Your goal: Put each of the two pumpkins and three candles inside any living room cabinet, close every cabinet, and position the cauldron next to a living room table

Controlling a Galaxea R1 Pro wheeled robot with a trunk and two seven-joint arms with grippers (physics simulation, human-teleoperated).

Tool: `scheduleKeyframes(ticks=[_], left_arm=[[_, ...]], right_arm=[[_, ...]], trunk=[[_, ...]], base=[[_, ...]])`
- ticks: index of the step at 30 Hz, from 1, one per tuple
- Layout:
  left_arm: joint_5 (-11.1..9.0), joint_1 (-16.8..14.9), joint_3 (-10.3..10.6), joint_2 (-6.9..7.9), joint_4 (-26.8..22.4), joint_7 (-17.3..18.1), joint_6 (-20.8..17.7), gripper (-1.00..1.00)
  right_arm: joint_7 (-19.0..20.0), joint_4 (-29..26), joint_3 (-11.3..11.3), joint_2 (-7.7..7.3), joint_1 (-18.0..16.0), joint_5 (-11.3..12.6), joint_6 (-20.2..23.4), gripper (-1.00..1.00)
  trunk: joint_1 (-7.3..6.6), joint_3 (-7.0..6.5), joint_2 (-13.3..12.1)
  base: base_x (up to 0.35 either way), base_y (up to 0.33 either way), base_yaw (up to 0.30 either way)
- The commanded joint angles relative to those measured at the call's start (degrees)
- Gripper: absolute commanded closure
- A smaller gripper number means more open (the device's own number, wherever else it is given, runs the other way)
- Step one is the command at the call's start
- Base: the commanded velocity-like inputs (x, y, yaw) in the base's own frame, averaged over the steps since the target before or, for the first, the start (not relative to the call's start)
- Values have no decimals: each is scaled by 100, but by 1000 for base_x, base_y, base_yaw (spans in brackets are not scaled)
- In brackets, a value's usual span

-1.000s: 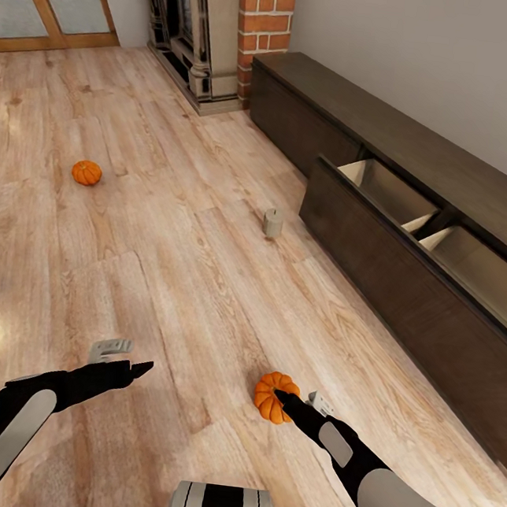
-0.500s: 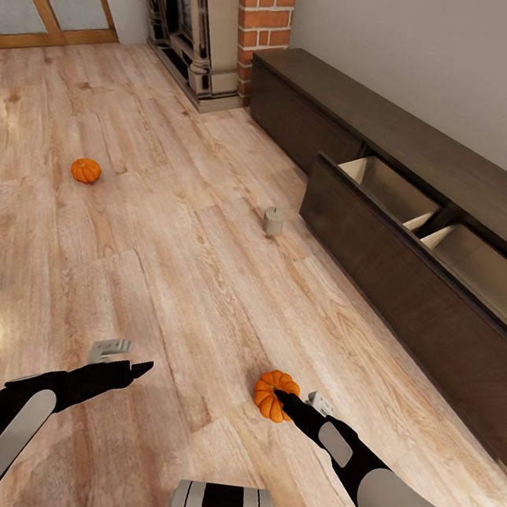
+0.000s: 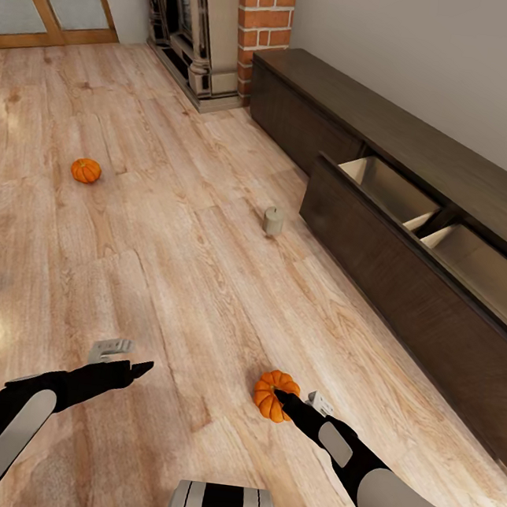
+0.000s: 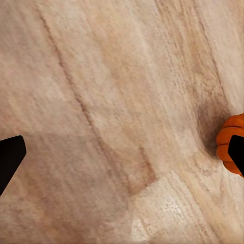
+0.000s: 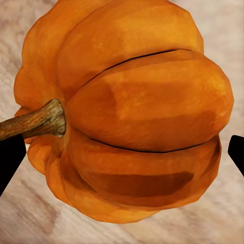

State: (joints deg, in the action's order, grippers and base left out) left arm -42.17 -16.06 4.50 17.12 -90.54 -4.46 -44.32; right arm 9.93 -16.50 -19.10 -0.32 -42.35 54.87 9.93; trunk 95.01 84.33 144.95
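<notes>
Barely underway: the right jaws (image 3: 292,405) sat apart around the near pumpkin (image 3: 271,394), left jaws (image 3: 125,358) apart and idle, far pumpkin (image 3: 86,171) and candle (image 3: 272,221) lay on the floor, cabinet (image 3: 409,280) drawer open.

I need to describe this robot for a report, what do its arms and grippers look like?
Both arms are matte black with light grey oblong panels. The left gripper and right gripper taper to slim, pointed black fingers, each with a small pale grey bracket beside the wrist. No cables or markings are visible.

Bright even light, soft shadows, wrist views perhaps blurred
</notes>
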Motion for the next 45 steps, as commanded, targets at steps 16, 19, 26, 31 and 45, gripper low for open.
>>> scheduleKeyframes(ticks=[16,19,26,31,45], left_arm=[[-54,-3,6,9,-8,-46,-16,-100],[-54,-3,6,10,-8,-46,-16,-100],[-54,-10,12,11,-1,-46,-16,-100],[-54,-11,15,11,0,-46,-16,-100],[-54,-11,16,4,-5,-46,-16,-100]], right_arm=[[9,-3,-15,-3,-3,24,18,-100],[9,-3,-15,-3,-2,24,18,-100],[9,-3,-15,-3,-2,24,18,-100],[9,-3,-15,-3,-2,24,18,-100],[9,-3,-15,-1,-2,24,20,-100]], trunk=[[-1,3,1],[-1,3,1],[-1,3,1],[-1,3,1],[-1,3,1]], base=[[19,18,0],[4,2,0],[73,44,0],[11,7,0],[1,0,0]])
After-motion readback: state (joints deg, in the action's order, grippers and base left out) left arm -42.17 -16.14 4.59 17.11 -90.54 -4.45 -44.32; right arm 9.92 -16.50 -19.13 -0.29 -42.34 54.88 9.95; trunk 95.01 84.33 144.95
